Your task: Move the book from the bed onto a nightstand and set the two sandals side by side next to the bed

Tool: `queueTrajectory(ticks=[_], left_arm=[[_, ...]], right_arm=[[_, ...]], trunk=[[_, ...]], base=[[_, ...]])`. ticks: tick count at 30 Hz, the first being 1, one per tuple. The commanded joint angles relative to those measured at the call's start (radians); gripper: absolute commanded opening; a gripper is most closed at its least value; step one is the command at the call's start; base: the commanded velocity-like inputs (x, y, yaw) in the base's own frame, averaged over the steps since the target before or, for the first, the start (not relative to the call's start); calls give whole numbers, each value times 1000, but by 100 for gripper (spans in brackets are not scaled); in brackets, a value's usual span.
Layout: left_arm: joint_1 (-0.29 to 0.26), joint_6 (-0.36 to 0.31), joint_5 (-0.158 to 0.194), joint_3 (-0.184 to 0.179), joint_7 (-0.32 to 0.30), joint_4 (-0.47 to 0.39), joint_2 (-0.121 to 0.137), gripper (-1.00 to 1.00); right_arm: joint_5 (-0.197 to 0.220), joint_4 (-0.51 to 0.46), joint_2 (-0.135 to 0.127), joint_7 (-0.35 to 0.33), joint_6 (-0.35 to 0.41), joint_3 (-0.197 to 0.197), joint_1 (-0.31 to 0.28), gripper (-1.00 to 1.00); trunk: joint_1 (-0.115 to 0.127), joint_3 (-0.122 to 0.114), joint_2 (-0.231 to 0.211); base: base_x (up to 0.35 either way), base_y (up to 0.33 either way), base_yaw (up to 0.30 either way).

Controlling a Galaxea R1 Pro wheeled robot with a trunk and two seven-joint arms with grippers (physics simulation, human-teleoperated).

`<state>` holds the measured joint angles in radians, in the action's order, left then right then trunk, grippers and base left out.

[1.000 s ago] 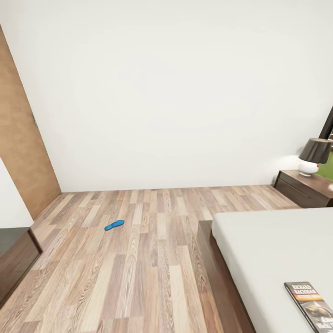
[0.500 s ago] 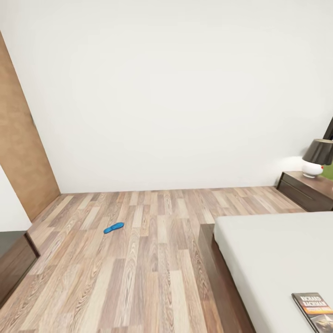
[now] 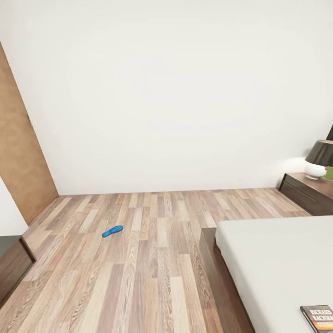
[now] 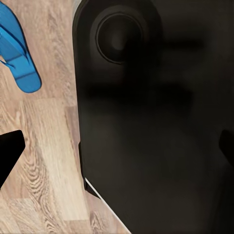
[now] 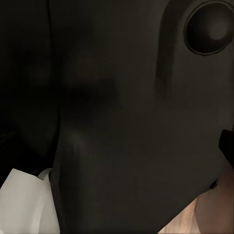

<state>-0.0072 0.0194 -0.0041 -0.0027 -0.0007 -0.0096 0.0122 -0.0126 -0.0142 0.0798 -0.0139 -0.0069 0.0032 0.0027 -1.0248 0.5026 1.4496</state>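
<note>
A flat bright blue sandal lies on the wood-plank floor, well apart from the pale grey-white mattress bed. The dark orange-banded paperback book rests on the mattress corner. The left gripper's fingers are wide apart.

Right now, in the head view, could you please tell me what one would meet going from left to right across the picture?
Brown wood wall panel → blue sandal on the wood-plank floor → bed → book near the mattress's near edge → nightstand with its lamp.
</note>
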Motion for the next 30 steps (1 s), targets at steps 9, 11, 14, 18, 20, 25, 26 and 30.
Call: queueTrajectory(ticks=[9,11,14,18,20,25,26,30], left_arm=[[0,2,0,0,1,0,0,100],[0,2,0,0,0,0,0,100],[0,2,1,0,0,0,0,100],[0,2,1,0,0,0,0,100],[0,2,1,0,0,0,0,100],[-1,2,0,0,0,0,0,100],[-1,2,0,0,1,0,0,100],[0,2,0,0,1,0,0,100]], right_arm=[[-1,-1,-1,-1,-1,0,0,100],[-1,-1,-1,-1,-1,0,0,100],[-1,-1,-1,-1,-1,0,0,100],[-1,-1,-1,-1,-1,0,0,100],[-1,-1,-1,-1,-1,0,0,100],[-1,-1,-1,-1,-1,0,0,100],[-1,-1,-1,-1,-1,0,0,100],[-1,-1,-2,-2,-1,0,0,100]], trunk=[[0,1,0],[0,1,0],[0,1,0],[0,1,0],[0,1,0],[0,1,0],[0,1,0],[0,1,0]], base=[[149,0,0],[149,0,0],[149,0,0],[150,0,0],[150,0,0],[152,0,0],[153,0,0],[154,0,0]])
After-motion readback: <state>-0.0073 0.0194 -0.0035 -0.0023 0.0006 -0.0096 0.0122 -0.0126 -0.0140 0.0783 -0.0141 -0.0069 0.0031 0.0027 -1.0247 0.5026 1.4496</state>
